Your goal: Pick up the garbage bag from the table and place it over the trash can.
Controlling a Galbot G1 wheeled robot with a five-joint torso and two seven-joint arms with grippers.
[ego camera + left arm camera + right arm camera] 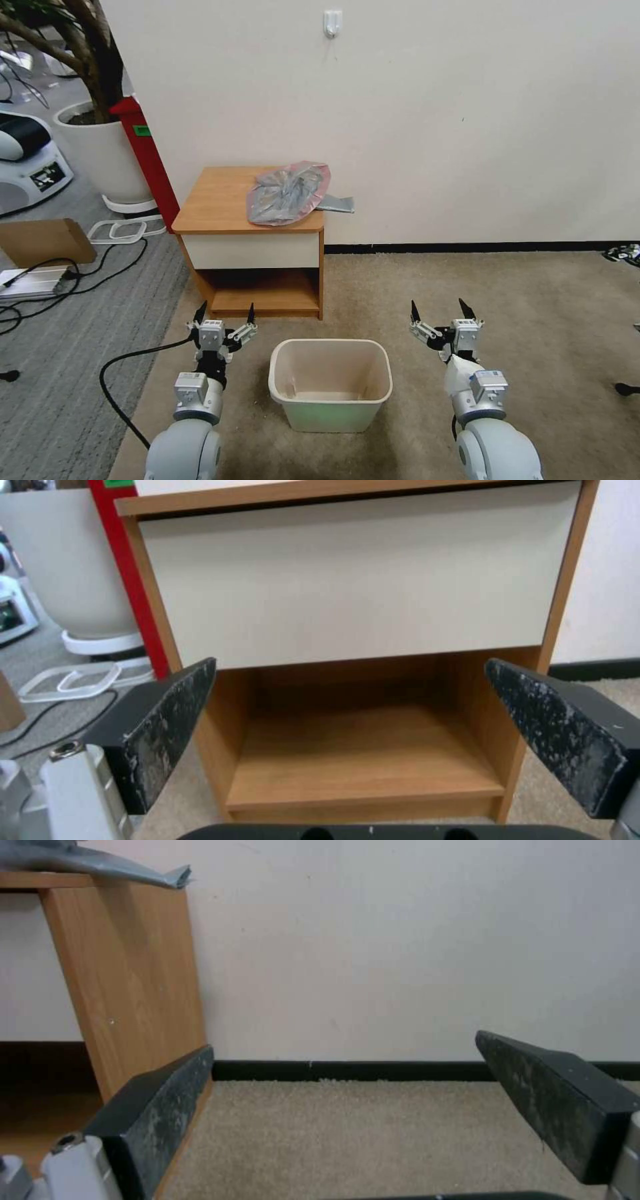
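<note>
Light-brown wooden table, square top, white drawer front, open lower shelf, against the wall. Cream plastic trash can, rounded corners, rolled rim, on beige carpet before it. Grey translucent garbage bag, crinkled, pinkish edge, lying on the tabletop's right side. Left gripper and right gripper, black fingers spread, flanking the can.
</note>
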